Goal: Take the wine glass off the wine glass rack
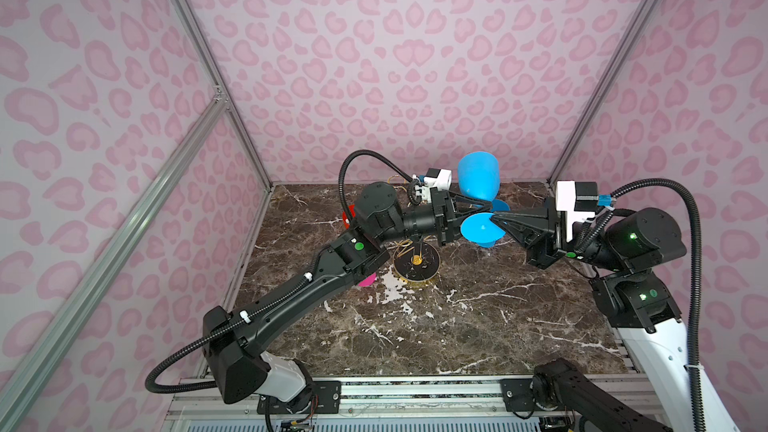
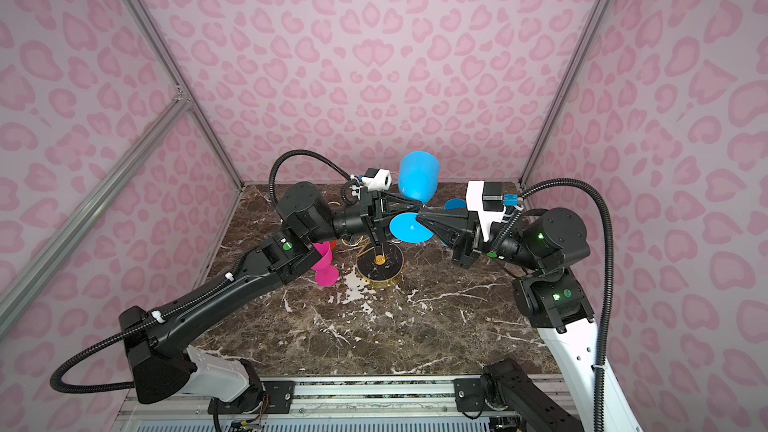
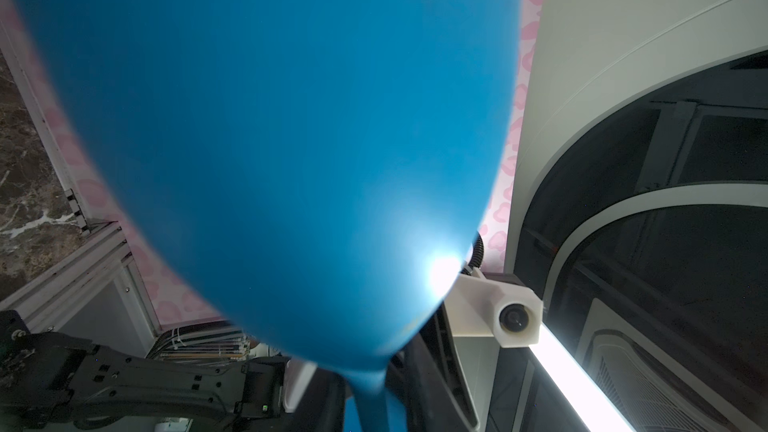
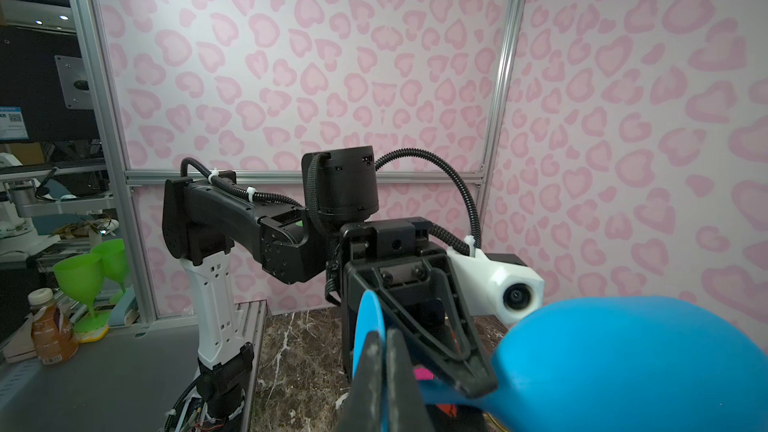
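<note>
The blue wine glass [image 1: 478, 176] [image 2: 419, 176] is held in the air above the marble table, bowl toward the back wall. My right gripper [image 1: 494, 220] [image 4: 384, 334] is shut on the edge of its round foot [image 2: 405, 228]. My left gripper [image 1: 491, 206] [image 3: 370, 384] comes in from the left and is closing on the stem just under the bowl [image 3: 291, 139]. The wine glass rack shows its black gold-rimmed base [image 1: 417, 261] [image 2: 380, 261] below my left wrist. Its gold wires [image 1: 399, 181] are mostly hidden behind that arm.
A pink glass [image 2: 324, 265] stands on the table under my left forearm. Another blue glass [image 2: 455, 204] shows behind my right gripper. Pink patterned walls close in the back and both sides. Green glasses [image 4: 83, 280] and a bottle [image 4: 50, 326] stand outside the frame.
</note>
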`<move>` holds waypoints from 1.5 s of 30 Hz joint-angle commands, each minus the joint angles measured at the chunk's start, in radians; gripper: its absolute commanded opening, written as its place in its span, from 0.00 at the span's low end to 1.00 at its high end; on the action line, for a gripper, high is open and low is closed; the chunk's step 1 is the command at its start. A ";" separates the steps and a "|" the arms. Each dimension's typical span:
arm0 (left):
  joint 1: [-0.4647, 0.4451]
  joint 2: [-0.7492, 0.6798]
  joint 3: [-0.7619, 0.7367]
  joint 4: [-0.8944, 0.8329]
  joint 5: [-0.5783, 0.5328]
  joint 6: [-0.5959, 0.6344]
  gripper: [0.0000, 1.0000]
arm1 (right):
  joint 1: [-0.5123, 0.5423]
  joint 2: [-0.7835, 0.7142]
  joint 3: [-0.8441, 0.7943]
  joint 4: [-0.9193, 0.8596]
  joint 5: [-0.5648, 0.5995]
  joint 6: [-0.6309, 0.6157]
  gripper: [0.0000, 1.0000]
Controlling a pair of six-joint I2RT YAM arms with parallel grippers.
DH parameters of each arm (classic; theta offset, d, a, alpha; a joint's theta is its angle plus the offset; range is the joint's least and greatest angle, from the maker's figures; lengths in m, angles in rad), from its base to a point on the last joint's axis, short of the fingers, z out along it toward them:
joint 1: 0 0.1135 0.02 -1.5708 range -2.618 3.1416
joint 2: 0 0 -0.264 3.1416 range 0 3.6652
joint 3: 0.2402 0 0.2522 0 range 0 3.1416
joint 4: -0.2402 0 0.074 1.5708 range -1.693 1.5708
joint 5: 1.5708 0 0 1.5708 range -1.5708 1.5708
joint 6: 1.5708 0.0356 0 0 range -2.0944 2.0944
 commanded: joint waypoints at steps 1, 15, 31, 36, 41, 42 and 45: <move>-0.003 0.003 0.006 0.089 0.013 -0.008 0.20 | 0.003 -0.001 0.004 -0.074 -0.002 -0.076 0.00; -0.007 0.004 0.001 0.098 -0.002 -0.010 0.03 | 0.047 -0.002 -0.008 -0.116 0.052 -0.117 0.37; 0.023 -0.029 0.007 -0.082 -0.129 0.345 0.03 | 0.059 -0.199 0.035 -0.117 0.579 0.027 0.92; 0.028 -0.115 0.036 -0.384 -0.372 0.811 0.03 | 0.058 -0.161 0.140 -0.289 0.799 0.114 0.89; 0.023 -0.218 -0.032 -0.439 -0.579 1.148 0.03 | 0.059 -0.094 0.206 -0.395 0.864 0.226 0.87; 0.022 -0.236 -0.049 -0.443 -0.617 1.215 0.03 | 0.059 -0.068 0.227 -0.419 0.850 0.252 0.86; 0.014 -0.281 -0.096 -0.445 -0.703 1.405 0.03 | 0.058 0.024 0.312 -0.488 0.774 0.322 0.82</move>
